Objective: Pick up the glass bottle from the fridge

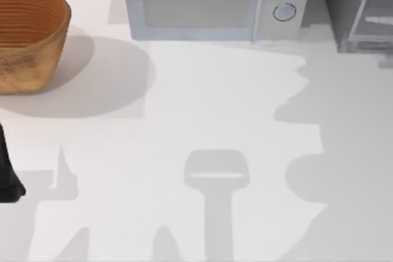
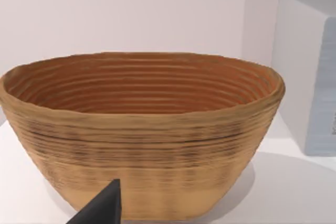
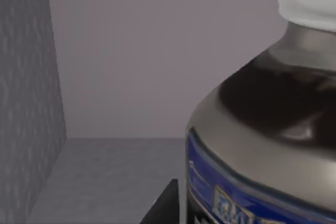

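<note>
A rendered kitchen bench, plain and tidy.

In front of me runs a smooth white bench [image 1: 202, 108] against a pale wall, set out like a home kitchen: a pale blue-grey boxy microwave with two round dials [image 1: 212, 1] stands at the back, a large dark grey fridge with a silver-framed door panel [image 1: 359, 7] sits at the back right, and a woven brown oval wicker basket [image 1: 27, 38] rests at the back left. Flat, even surfaces mark it as simulated.

A white bench [image 1: 202, 139] was seen carrying a woven basket [image 1: 27, 38] at its left rear, a pale microwave [image 1: 209, 4] at the back, and the fridge [image 1: 359, 10] at the right rear.
</note>
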Robot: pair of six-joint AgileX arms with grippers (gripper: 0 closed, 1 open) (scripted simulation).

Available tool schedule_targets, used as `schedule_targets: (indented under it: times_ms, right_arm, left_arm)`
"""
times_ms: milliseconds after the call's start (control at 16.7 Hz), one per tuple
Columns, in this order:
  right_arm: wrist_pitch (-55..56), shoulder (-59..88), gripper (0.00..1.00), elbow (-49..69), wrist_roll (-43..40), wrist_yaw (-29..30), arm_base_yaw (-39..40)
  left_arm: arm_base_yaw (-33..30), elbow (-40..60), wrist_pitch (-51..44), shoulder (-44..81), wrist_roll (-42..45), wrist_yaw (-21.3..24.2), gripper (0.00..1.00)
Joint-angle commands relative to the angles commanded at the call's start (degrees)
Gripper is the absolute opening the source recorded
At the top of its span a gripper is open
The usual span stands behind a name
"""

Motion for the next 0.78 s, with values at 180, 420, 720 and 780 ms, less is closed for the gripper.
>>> schedule_targets:
  times_ms: [180, 420, 720, 780]
  right_arm:
    - [0.11, -0.16, 0.0, -0.19, 0.0, -0.04, -0.03]
    - [-0.9, -1.55, 0.0, -0.73, 0.01, 0.25, 0.61]
    - [-8.02, -15.36, 0.0, -6.77, -0.48, 2.33, 2.88]
    - [-10.28, -19.69, 0.0, -8.72, -0.56, 2.95, 3.52]
  left_arm:
    - [0.0, 0.0, 0.0, 0.0, 0.0, 0.0, 1.0]
    - [0.0, 0.0, 0.0, 0.0, 0.0, 0.0, 1.0]
    - [0.0, 0.0, 0.0, 0.0, 0.0, 0.0, 1.0]
    - [0.0, 0.0, 0.0, 0.0, 0.0, 0.0, 1.0]
